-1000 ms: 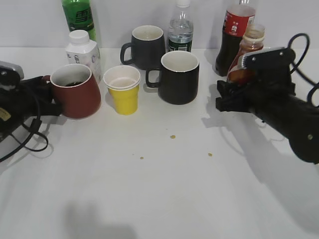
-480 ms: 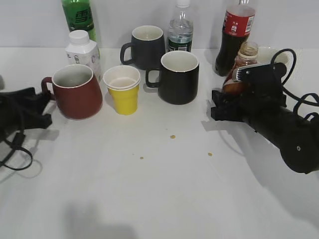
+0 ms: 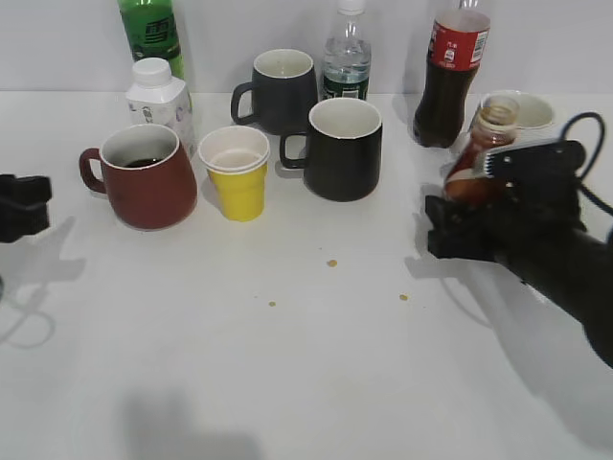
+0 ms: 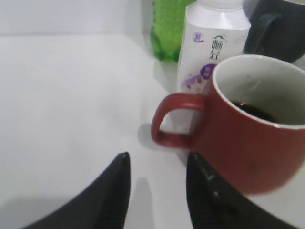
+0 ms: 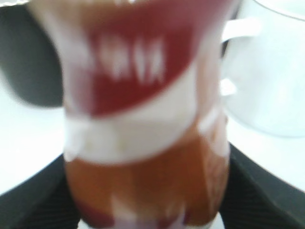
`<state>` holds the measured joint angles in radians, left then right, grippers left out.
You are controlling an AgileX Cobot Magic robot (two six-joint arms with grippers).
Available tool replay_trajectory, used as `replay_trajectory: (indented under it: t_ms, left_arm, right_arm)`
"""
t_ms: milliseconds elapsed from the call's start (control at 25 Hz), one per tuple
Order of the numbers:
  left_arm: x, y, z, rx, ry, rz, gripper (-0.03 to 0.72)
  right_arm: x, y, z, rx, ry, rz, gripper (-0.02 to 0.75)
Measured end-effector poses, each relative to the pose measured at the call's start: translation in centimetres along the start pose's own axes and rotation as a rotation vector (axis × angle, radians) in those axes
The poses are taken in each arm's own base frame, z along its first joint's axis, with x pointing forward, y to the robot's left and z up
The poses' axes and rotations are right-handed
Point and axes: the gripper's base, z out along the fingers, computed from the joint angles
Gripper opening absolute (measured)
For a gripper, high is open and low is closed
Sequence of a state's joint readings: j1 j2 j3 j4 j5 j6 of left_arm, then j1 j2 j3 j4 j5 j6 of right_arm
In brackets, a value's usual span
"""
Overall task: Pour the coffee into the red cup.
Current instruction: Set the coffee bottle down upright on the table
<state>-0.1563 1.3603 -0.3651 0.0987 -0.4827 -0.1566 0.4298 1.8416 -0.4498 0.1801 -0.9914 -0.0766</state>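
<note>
The red cup [image 3: 144, 182] stands at the left with dark liquid in it. In the left wrist view the red cup [image 4: 248, 143] is right of my jaws, its handle towards them. My left gripper [image 3: 19, 206] is open and empty at the far left edge, apart from the cup; its jaws [image 4: 158, 160] hang over bare table. My right gripper [image 3: 462, 220] is opening around the coffee bottle [image 3: 482, 153], which stands upright and uncapped at the right. In the right wrist view the blurred coffee bottle [image 5: 143, 119] fills the space between the fingers [image 5: 147, 205].
A yellow paper cup [image 3: 237, 177], two black mugs [image 3: 283, 86] [image 3: 343, 149], a water bottle [image 3: 347, 53], a cola bottle [image 3: 455, 67], a green bottle [image 3: 151, 34], a white milk bottle [image 3: 158, 96] and a white mug [image 3: 522, 107] stand at the back. Crumbs [image 3: 331, 263] lie mid-table.
My left gripper has let go of the red cup's handle and drawn back to the left. My right gripper has carried the coffee bottle down and a little towards the front.
</note>
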Motion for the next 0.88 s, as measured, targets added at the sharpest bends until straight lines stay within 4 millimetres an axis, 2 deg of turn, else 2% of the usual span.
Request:
replay_trajectory:
  t_ms: [200,440,680,880]
  left_arm:
    - [-2.7,0.1,-2.6,-0.057,0.146,-0.047,0.312]
    - [-5.6,-0.2,-5.7,-0.076,0.231,-0.083,0.312]
    - [-6.8,-0.4,-8.0,-0.092,0.357,-0.091,0.312]
    - [-7.3,-0.5,-9.7,-0.109,0.512,-0.101,0.312]
  right_arm:
    - [-0.5,0.2,-1.3,-0.044,0.017,0.022,0.559]
    - [-0.1,0.4,-1.4,-0.061,0.077,0.029,0.651]
    - [0.6,0.0,-2.3,-0.027,0.131,0.056,0.659]
    - [0.6,-0.3,-4.2,-0.023,0.168,0.066,0.659]
